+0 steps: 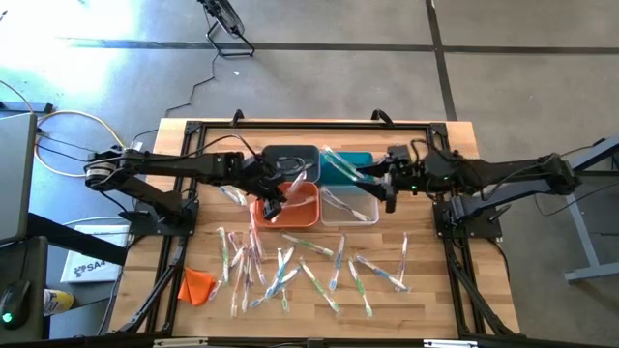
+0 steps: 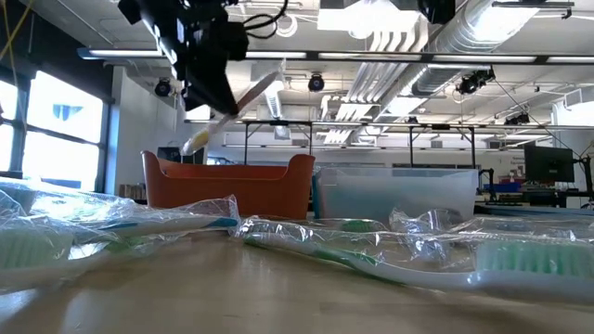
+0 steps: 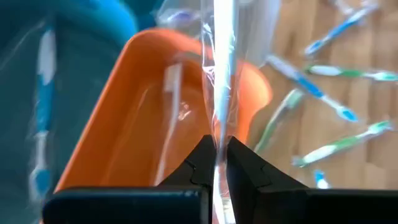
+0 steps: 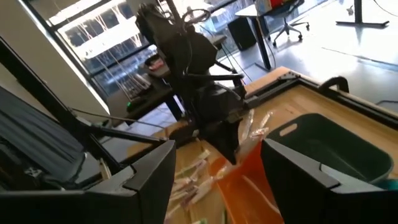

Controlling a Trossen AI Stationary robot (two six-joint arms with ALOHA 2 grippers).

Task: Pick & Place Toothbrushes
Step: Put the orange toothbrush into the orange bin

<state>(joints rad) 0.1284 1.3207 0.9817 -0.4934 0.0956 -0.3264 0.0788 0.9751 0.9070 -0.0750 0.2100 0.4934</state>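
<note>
My left gripper [image 1: 272, 200] hovers above the orange bin [image 1: 300, 215], shut on a clear-wrapped white toothbrush [image 2: 234, 113] that slants over the bin [image 2: 227, 186]. One toothbrush [image 3: 168, 118] lies inside the orange bin. My right gripper [image 1: 389, 190] is open over the gap between the teal bin [image 1: 346, 170] and the clear bin [image 1: 350, 209], its fingers wide apart and holding nothing [image 4: 217, 180]. Several wrapped toothbrushes [image 1: 309, 266] lie flat on the near half of the table. My left gripper pinches the wrapped toothbrush's handle [image 3: 219, 144] between its two fingers. The toothbrush lies crosswise to the fingers, sticking out on both sides. It is lifted clear above the orange bin and tilted, with its lower end [image 2: 195, 142] pointing down at the bin.
The dark grey bin [image 1: 290, 158] stands at the far side beside the teal one, which holds toothbrushes [image 3: 40, 124]. A small orange cloth lump [image 1: 196, 284] lies near the table's near left corner. A black frame [image 1: 193, 128] runs around the table top.
</note>
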